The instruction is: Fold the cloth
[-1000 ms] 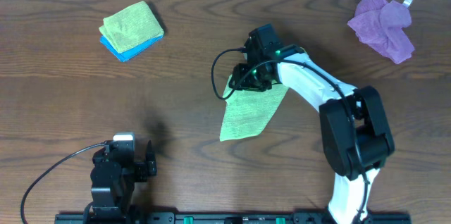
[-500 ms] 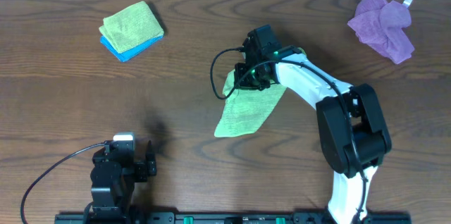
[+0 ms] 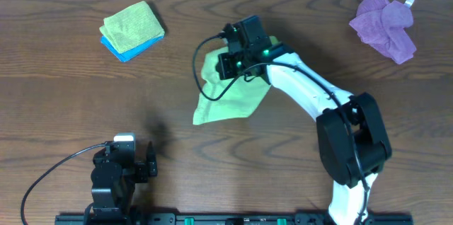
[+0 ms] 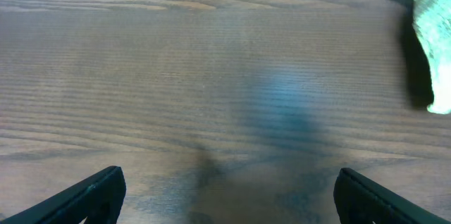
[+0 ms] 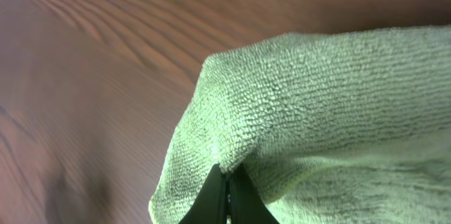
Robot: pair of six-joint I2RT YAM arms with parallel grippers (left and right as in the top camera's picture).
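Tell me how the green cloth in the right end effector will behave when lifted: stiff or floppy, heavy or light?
Probably floppy: the green cloth bunches into soft folds where the right end effector pinches it. Likely light, as a narrow pinch on one fold seems to hold it. Its rough terry surface should resist slipping.

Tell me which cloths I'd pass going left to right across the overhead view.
folded stack → green cloth → purple cloth
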